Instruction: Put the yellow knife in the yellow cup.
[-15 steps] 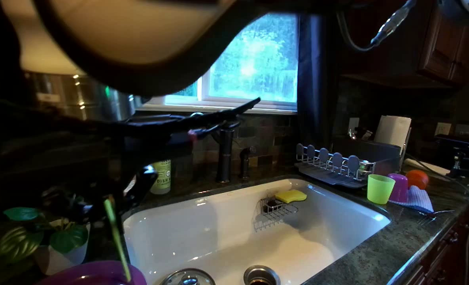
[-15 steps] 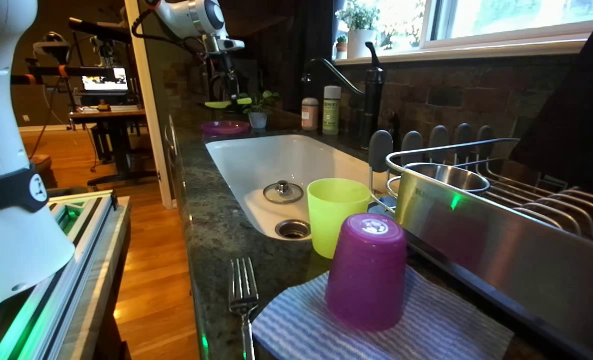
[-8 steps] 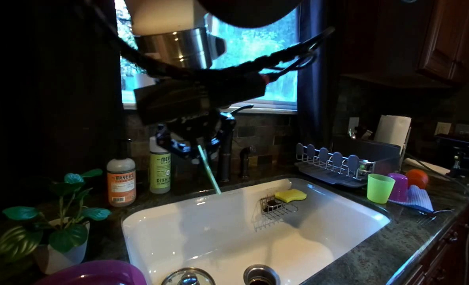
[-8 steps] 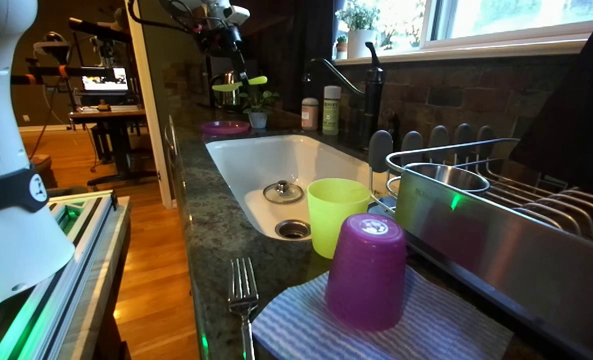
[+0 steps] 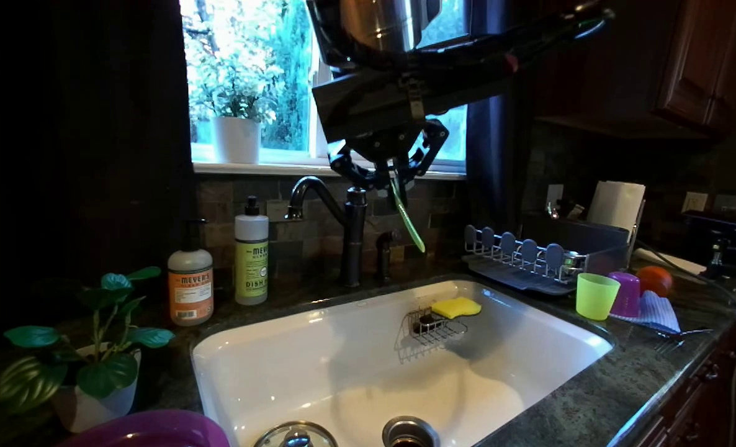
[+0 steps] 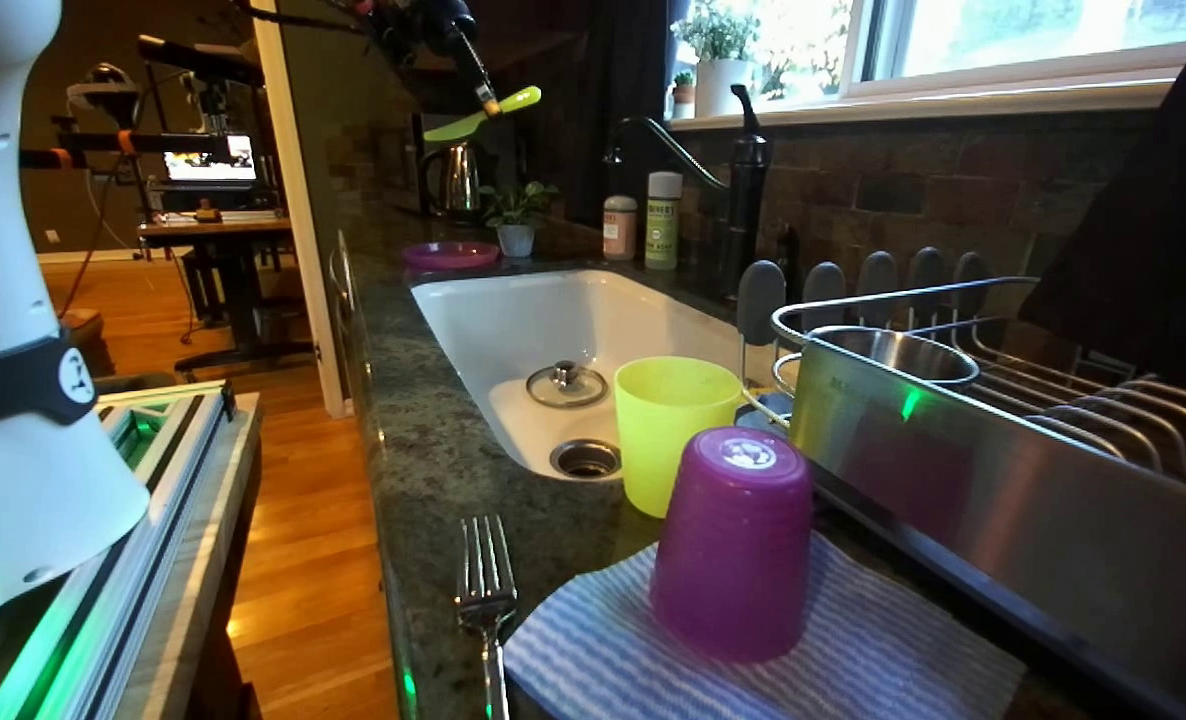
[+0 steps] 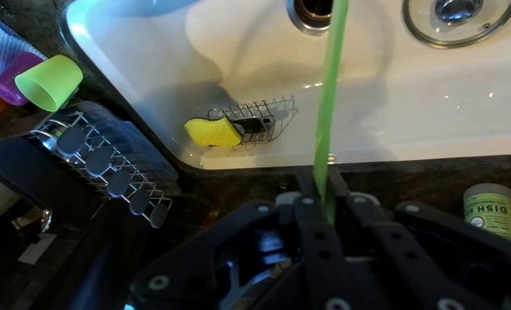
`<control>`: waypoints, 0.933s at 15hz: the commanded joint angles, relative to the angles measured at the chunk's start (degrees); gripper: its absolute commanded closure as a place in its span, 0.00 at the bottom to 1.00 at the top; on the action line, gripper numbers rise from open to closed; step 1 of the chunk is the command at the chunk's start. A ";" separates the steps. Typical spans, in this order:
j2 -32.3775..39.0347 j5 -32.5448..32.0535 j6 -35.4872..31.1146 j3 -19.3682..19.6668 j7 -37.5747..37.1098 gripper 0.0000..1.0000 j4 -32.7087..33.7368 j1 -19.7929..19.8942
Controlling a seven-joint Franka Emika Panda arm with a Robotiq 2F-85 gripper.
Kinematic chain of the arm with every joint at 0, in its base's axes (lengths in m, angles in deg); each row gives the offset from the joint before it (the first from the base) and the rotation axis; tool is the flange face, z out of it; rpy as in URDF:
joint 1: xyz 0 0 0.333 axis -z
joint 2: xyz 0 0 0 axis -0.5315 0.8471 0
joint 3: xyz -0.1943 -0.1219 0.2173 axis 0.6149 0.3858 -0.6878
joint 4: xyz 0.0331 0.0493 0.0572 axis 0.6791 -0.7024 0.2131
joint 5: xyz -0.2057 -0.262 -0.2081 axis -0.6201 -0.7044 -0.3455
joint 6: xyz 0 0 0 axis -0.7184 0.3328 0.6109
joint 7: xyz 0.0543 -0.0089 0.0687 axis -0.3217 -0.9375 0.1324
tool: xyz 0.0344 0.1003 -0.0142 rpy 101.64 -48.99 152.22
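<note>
In an exterior view, your tool (image 5: pixel 393 179) pinches the yellow knife (image 5: pixel 409 218), its free end sloping down to the right, higher than the sink (image 5: pixel 269 366); farther right, lower and well apart from the tool, the yellow cup (image 5: pixel 596 297) stands upright on the worktop (image 5: pixel 610 391).

In an exterior view, the dish rack (image 5: pixel 529 251) sits near the back right corner of the sink (image 5: pixel 269 351), the upright tumbler (image 5: pixel 596 297) beside the right edge.
</note>
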 commanded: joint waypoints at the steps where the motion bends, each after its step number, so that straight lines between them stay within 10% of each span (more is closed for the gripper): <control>1: 0.71 -0.63 0.57 -4.56 -0.34 0.98 0.56 4.28; 14: -25.85 -31.86 15.52 -11.95 -16.80 0.98 -32.37 28.23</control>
